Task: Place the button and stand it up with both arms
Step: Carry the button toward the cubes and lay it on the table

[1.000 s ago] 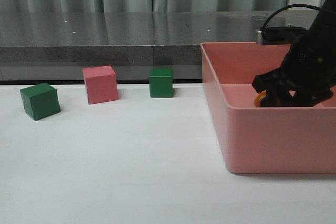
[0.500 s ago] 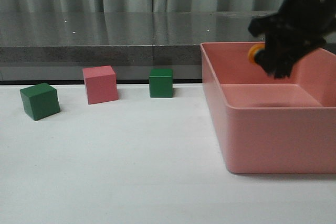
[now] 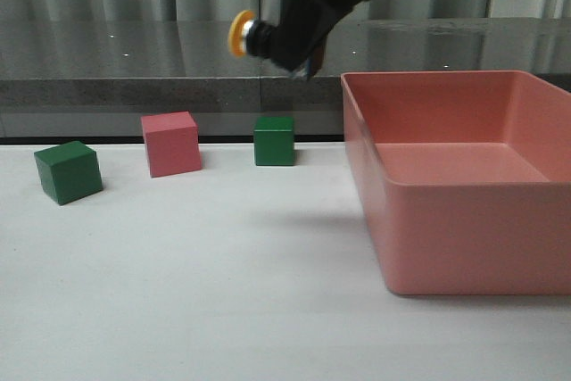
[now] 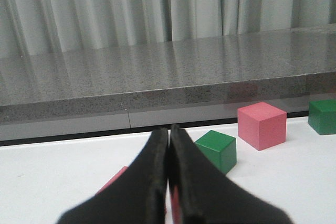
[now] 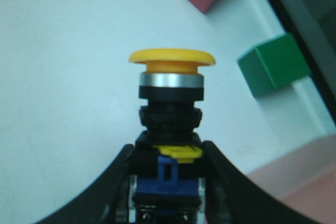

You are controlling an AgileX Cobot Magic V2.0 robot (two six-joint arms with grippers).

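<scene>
The button (image 3: 248, 36) is held in the air by the right gripper (image 3: 299, 37), high above the white table (image 3: 223, 292) and to the left of the pink bin (image 3: 464, 185), with its yellow mushroom cap pointing left and the body lying roughly horizontal in the front view. In the right wrist view the button (image 5: 170, 124) shows the yellow cap, silver collar, black body and bluish base in line, and the right gripper (image 5: 168, 192) has its two fingers closed against the sides of the base. Below and behind the held button, near the rear edge of the table, stand a green cube (image 3: 274, 140), a pink cube (image 3: 170, 143) and a second green cube (image 3: 68, 171) further left, all apart from one another. The left gripper (image 4: 169, 182) is seen only in its wrist view, with its fingers pressed together and nothing between them, high over the table near a green cube (image 4: 216, 150) and a pink cube (image 4: 262, 125).
</scene>
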